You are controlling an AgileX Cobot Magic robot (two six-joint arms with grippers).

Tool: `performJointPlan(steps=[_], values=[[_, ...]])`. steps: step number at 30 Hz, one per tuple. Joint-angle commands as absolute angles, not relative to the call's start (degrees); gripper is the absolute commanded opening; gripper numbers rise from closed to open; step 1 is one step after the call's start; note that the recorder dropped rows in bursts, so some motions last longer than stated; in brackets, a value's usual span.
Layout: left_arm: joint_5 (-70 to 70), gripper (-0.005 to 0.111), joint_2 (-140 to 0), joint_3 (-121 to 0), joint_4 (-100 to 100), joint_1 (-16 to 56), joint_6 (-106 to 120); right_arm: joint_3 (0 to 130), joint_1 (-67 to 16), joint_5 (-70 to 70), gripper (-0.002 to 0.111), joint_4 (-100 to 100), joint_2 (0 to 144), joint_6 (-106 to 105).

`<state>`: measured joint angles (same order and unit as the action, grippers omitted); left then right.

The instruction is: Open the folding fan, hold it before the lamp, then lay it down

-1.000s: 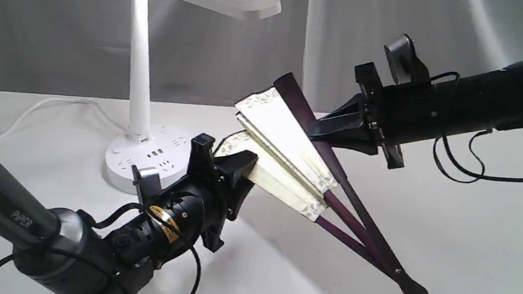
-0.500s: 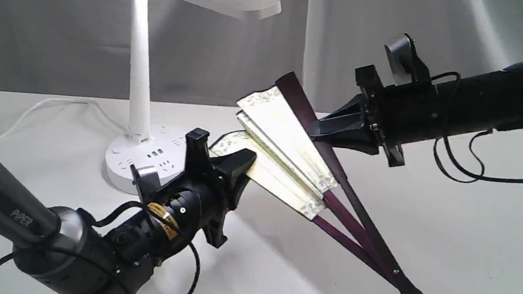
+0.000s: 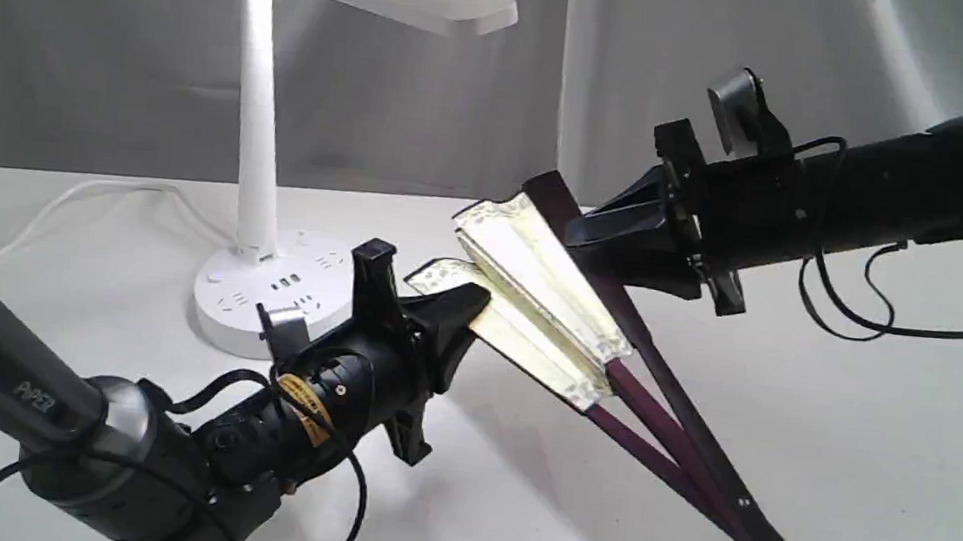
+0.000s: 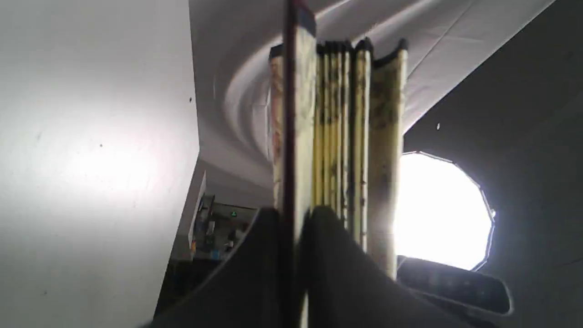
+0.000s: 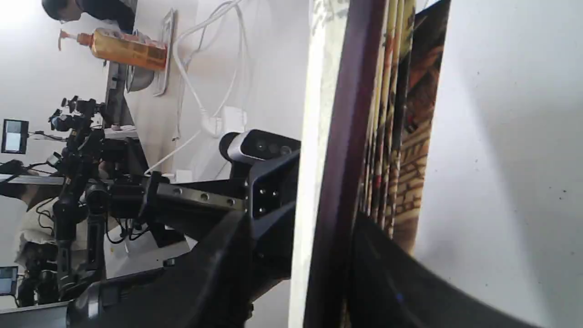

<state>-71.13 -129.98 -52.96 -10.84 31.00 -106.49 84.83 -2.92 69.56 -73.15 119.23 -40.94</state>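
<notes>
At centre frame, right of the lamp point(image 3: 256, 155), the folding fan point(image 3: 548, 311) is hanging barely opened above the table point(image 3: 869, 426) (pivot end pointing lower right). Left jaws are pinching one outer guard and right jaws are part open around the other. Uneven pulling could tear the pleats.
</notes>
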Motion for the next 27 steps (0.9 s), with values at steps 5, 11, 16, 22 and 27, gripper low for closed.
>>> performJointPlan(steps=[5,11,16,22,27], values=[[-70.0,0.0,-129.3,-53.0,-19.2,31.2,-103.4,84.7,-2.9,70.0,0.035,-78.2,121.9,-37.4],[-70.0,0.0,-129.3,-53.0,-21.4,31.2,-103.0,84.7,-2.8,70.0,0.035,-79.4,123.7,-37.7],[-70.0,0.0,-129.3,-53.0,-23.0,30.3,-102.8,84.7,-2.8,70.0,0.034,-79.4,123.7,-37.7],[-70.0,0.0,-129.3,-53.0,-30.0,26.8,-102.8,84.7,-2.8,70.0,0.017,-79.4,123.7,-37.7],[-70.0,0.0,-129.3,-53.0,-30.7,26.2,-102.8,84.7,-2.8,70.0,0.0,-79.5,123.7,-38.3]])
